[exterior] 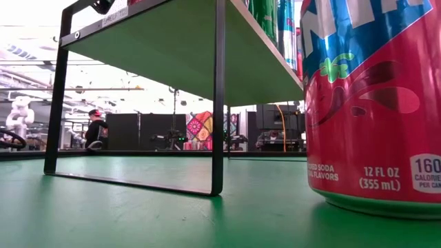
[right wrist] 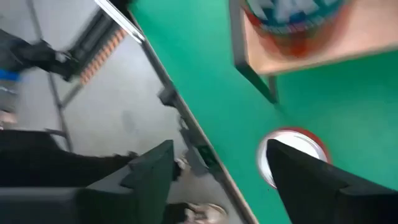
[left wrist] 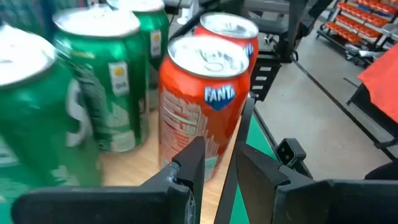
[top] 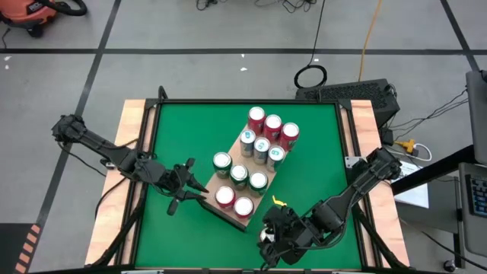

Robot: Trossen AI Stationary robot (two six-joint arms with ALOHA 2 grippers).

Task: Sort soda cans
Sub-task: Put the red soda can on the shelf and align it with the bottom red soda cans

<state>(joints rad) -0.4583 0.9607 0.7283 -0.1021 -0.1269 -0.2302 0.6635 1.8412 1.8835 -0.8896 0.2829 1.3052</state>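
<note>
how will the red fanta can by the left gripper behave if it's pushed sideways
The Fanta can stands upright at the wooden board's edge, so a push probably slides it off or tips it. Its smooth round wall looks slippery. On its side it would likely roll.

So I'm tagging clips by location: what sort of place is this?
Probably a robotics lab or workshop hall. A green-topped work table stands on a bare grey concrete floor with loose cables, red storage racks line the background, and a white robot figure stands across the open room.
</note>
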